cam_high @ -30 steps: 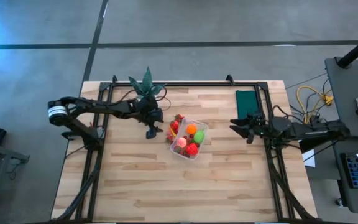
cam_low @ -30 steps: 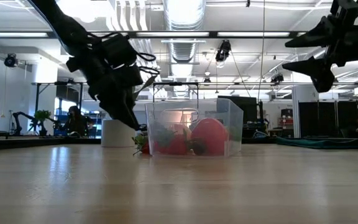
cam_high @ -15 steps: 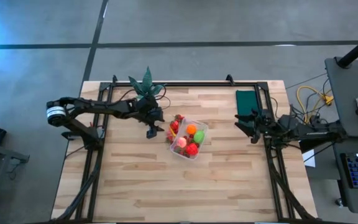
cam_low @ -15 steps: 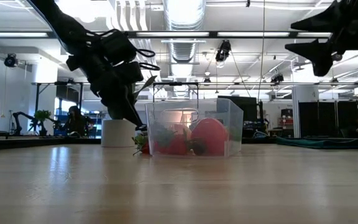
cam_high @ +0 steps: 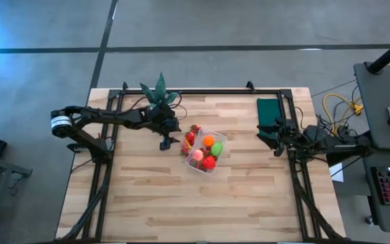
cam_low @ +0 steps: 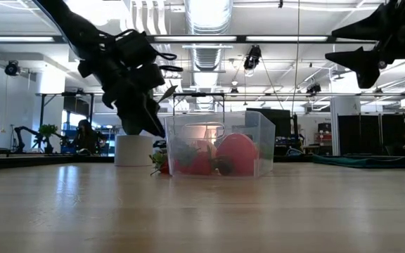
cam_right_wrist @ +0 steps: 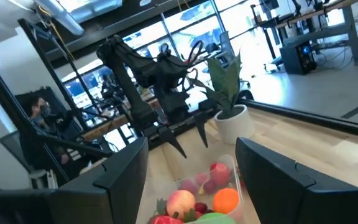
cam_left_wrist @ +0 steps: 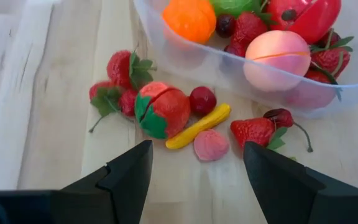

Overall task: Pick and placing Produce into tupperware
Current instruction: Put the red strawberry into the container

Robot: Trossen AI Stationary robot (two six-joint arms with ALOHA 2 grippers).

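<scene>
My left fingers (cam_high: 164,144) hung spread above the surface (cam_high: 147,196), just left of the loose produce (cam_left_wrist: 166,112) lying beside the tupperware (cam_high: 204,151). The potted plant (cam_high: 159,92) stood close behind my left arm. More pieces filled the tub. My right fingers (cam_high: 274,137) hovered spread, well apart, by the green cloth (cam_high: 268,108).

Near desk (cam_high: 181,203): bare wood, open to reach.
Tub (cam_high: 206,152): open-topped, clear from above.
Loose fruit (cam_left_wrist: 179,115): beside tub wall, open wood on its other side.
Right edge: green cloth (cam_high: 269,110) lies flat.
</scene>
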